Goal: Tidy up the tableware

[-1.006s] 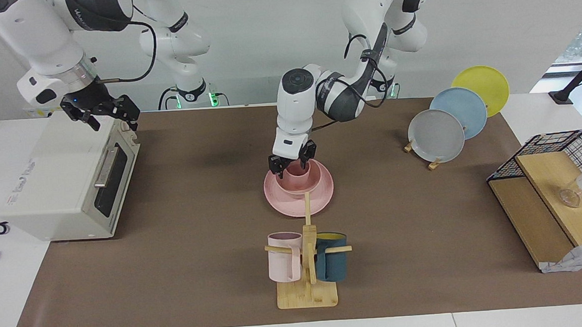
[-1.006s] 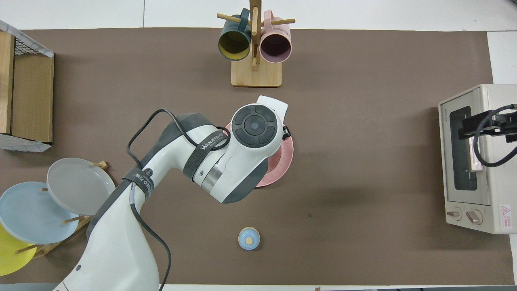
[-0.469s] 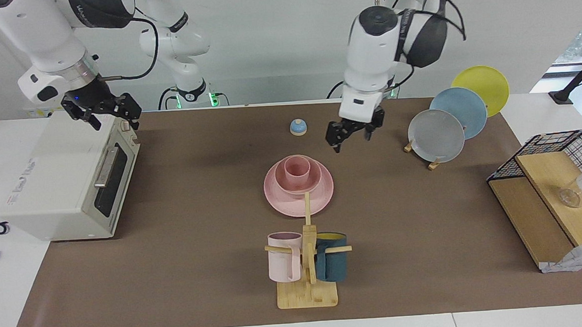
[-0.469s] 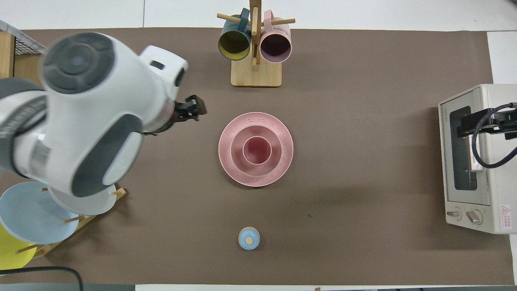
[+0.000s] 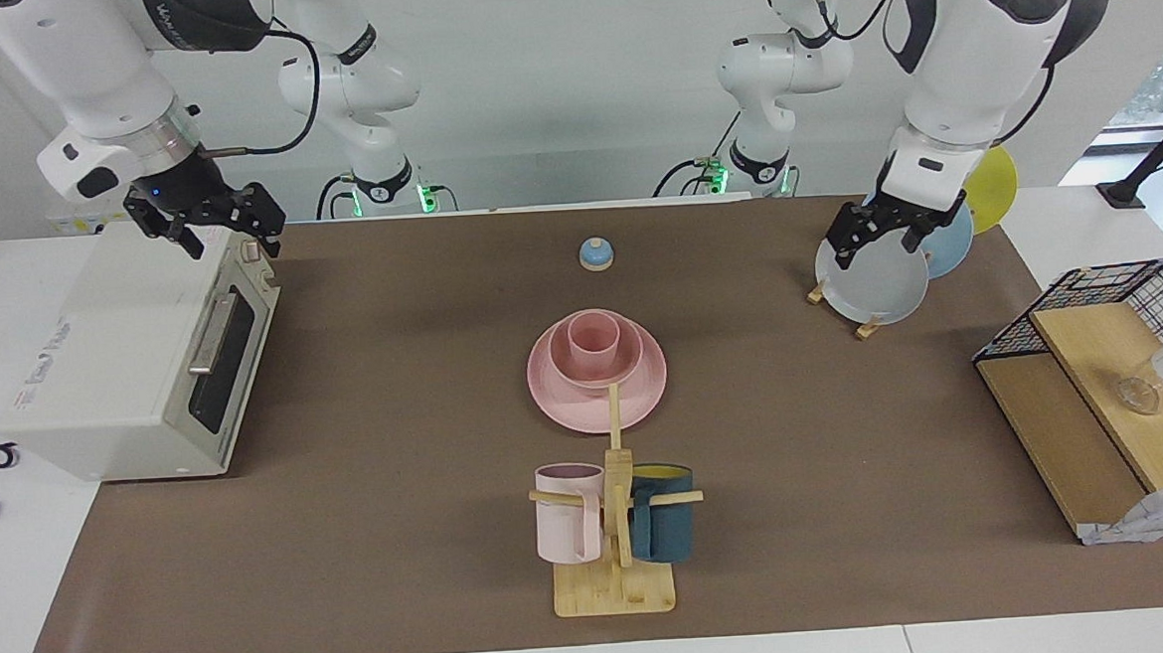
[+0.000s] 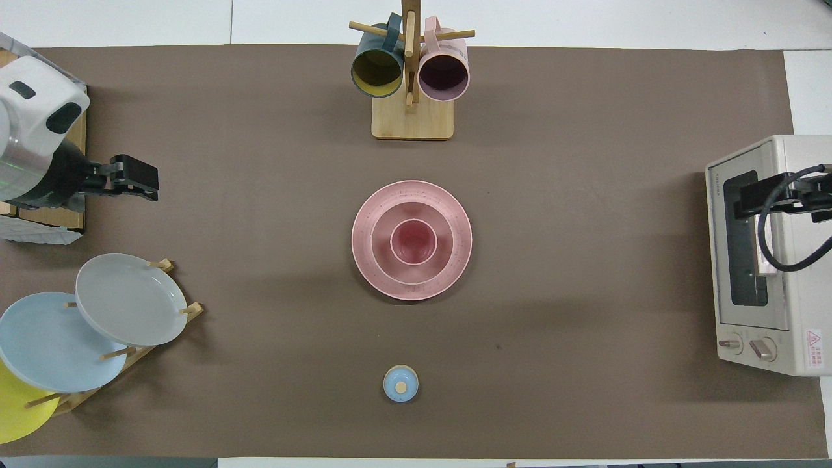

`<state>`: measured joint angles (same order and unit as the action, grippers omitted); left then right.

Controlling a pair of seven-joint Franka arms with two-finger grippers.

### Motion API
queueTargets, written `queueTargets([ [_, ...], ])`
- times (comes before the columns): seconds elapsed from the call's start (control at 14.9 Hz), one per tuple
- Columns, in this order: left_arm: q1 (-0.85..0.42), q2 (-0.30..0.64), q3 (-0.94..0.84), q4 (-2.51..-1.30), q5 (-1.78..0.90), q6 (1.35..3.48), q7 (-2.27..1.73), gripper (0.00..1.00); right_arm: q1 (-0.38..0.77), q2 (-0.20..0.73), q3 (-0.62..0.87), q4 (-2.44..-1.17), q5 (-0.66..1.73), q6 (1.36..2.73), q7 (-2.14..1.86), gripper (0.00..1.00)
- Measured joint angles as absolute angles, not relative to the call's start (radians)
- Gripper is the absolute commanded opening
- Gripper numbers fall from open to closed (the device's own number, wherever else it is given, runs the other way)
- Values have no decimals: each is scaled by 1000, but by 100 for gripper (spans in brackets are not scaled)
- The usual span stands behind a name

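Observation:
The matte pink set is nested at the middle of the mat. The small tapered cup (image 5: 593, 338) (image 6: 413, 242) stands upright in the bowl (image 5: 627, 362) (image 6: 380, 242), and the bowl sits on the wide plate (image 5: 586, 413) (image 6: 455, 218). My left gripper (image 5: 880, 236) (image 6: 140, 181) is open and empty. It is up in the air at the left arm's end of the table, by the plate rack, well apart from the set. My right gripper (image 5: 223, 236) (image 6: 754, 201) is open and empty and waits over the toaster oven.
A wooden mug tree (image 5: 612, 524) (image 6: 411, 78) with a pale pink and a teal mug stands farther from the robots than the set. A small blue knob (image 5: 596, 254) (image 6: 400, 383) lies nearer. A rack holds grey (image 5: 873, 281) (image 6: 130, 299), blue and yellow plates. Toaster oven (image 5: 135, 360) (image 6: 767, 260), wire shelf (image 5: 1092, 389) (image 6: 39, 162).
My left gripper let go of the cup in the bowl, rose and swung away to the left arm's end of the table. The pink set stayed put. The right arm barely moved.

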<state>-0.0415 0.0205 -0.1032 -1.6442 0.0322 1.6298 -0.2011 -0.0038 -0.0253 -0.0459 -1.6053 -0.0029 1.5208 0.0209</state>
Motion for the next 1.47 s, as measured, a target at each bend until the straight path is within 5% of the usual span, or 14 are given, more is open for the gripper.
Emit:
queueTargets([
  [1.47, 17, -71, -104, -1663, -48, 1506, -138, 100, -5, -25, -46, -1606, -3, 1524, 21, 100],
])
